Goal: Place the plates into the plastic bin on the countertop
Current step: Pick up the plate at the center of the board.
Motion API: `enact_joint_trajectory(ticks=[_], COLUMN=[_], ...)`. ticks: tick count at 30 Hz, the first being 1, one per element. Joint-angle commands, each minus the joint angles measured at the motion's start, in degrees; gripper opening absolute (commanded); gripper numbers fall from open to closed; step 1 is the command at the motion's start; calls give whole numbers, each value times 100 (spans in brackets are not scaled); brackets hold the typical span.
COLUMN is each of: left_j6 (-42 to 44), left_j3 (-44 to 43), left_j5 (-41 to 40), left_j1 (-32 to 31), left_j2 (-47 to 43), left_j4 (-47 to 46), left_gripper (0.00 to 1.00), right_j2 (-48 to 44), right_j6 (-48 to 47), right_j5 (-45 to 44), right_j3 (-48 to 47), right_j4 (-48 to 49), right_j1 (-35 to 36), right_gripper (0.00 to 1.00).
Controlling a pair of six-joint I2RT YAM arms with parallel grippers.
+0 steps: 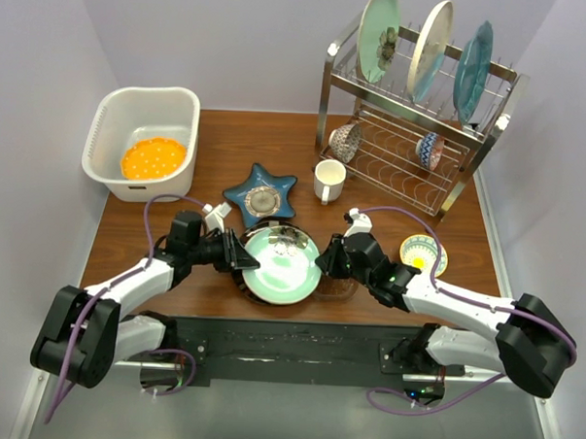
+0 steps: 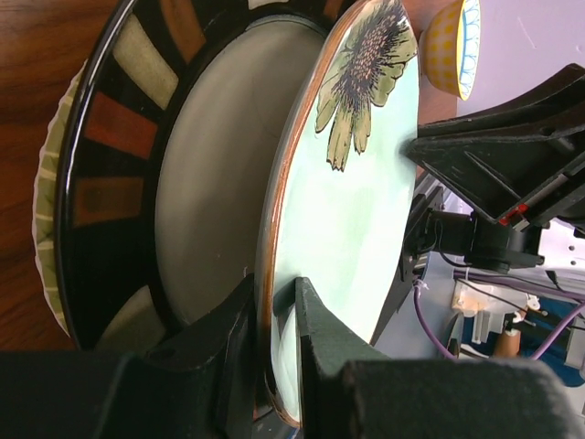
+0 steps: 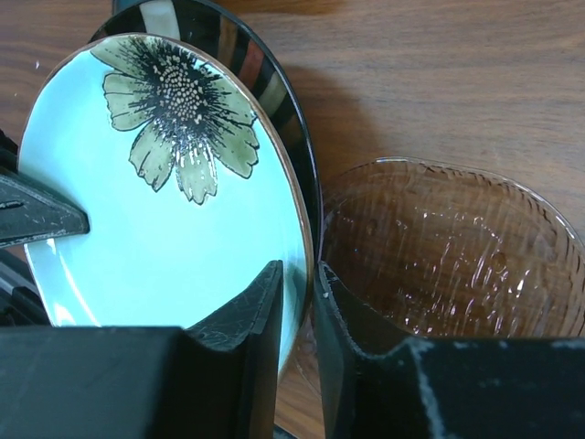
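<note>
Two grippers, left (image 2: 274, 302) and right (image 3: 297, 283), share one green plate (image 1: 281, 268). Move them out of step and the plate could twist loose, dropping onto the black-rimmed plate (image 2: 119, 165) just beneath or striking the glass bowl (image 3: 448, 247) beside your right fingers. Both pairs of jaws are nearly closed, pinching opposite rims. The plate hangs tilted, well right of the bin (image 1: 108, 114) and nearer the arms' bases. An orange plate (image 1: 153, 159) lies inside the bin.

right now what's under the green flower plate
A black-rimmed plate sits under the green plate, and a pale ribbed edge shows below that. Anything lower is covered.
</note>
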State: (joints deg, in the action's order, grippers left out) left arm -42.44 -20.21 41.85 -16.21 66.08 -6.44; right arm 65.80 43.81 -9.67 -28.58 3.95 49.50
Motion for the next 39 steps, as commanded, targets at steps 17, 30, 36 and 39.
enact_joint_trajectory(ticks=[17, 30, 36, 39], left_j6=[-28, -19, 94, 270], left_j3=[-440, -572, -826, -1028], left_j5=[140, -27, -115, -185], left_j1=[-128, -128, -120, -111], left_j2=[-535, -746, -869, -843], left_j4=[55, 257, 476, 872], left_gripper=[0, 0, 0, 0], right_j2=[-234, -357, -436, -472], right_j6=[-48, -22, -39, -31], right_j5=[361, 290, 246, 211], right_j3=[-16, 10, 1, 10], right_j4=[388, 291, 238, 195], right_j1=[122, 130, 122, 122], right_gripper=[55, 80, 84, 86])
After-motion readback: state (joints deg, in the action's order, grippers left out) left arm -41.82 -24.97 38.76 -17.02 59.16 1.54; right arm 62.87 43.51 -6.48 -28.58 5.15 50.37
